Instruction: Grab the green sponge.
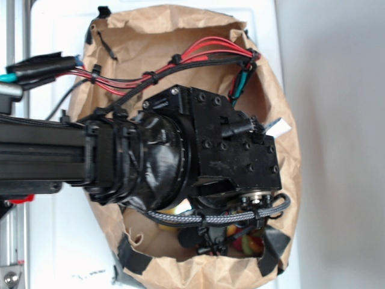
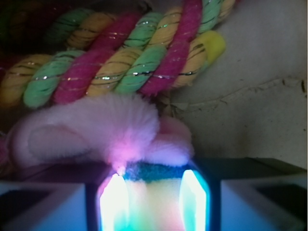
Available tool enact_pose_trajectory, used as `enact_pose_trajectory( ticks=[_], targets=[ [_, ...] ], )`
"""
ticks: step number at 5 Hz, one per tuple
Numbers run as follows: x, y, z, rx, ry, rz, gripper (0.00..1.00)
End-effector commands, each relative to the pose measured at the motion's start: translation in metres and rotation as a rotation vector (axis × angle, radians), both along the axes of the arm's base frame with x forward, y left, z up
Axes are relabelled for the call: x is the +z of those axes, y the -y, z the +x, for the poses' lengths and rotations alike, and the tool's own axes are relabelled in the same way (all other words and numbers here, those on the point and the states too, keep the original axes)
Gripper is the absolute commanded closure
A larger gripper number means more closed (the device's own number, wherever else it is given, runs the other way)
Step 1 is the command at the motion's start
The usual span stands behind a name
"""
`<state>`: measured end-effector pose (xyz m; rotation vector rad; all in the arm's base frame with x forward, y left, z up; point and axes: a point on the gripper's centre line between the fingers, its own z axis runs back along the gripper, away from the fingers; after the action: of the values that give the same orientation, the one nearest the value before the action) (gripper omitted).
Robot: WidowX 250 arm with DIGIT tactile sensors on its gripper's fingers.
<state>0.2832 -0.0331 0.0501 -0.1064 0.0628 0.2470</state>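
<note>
The green sponge (image 2: 155, 172) fills the gap between my gripper's two glowing pads (image 2: 113, 199) in the wrist view. Its dark green scouring layer faces away from the camera and its yellow foam body runs back between the pads. My gripper (image 2: 153, 202) is shut on it, with both pads pressed against its sides. In the exterior view my arm's black wrist housing (image 1: 228, 150) reaches down into the brown paper bag (image 1: 180, 36) and hides the fingers and the sponge.
A pink plush pig (image 2: 96, 130) lies right against the sponge's far edge. Beyond it lies a red-yellow-green braided rope (image 2: 120, 62), also seen as the rope (image 1: 249, 242) at the bag's lower rim. Bare bag floor (image 2: 250, 96) lies to the right.
</note>
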Motion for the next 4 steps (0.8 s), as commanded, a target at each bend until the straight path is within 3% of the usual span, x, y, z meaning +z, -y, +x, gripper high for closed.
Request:
enact_pose_trajectory(
  ticks=[1, 3, 4],
  targets=[
    [0.06, -0.032, -0.006, 0.083, 0.131, 0.006, 1.0],
    [0.115, -0.042, -0.01, 0.092, 0.158, 0.033, 1.0],
    [0.119, -0.042, -0.011, 0.083, 0.165, 0.019, 1.0]
  ],
)
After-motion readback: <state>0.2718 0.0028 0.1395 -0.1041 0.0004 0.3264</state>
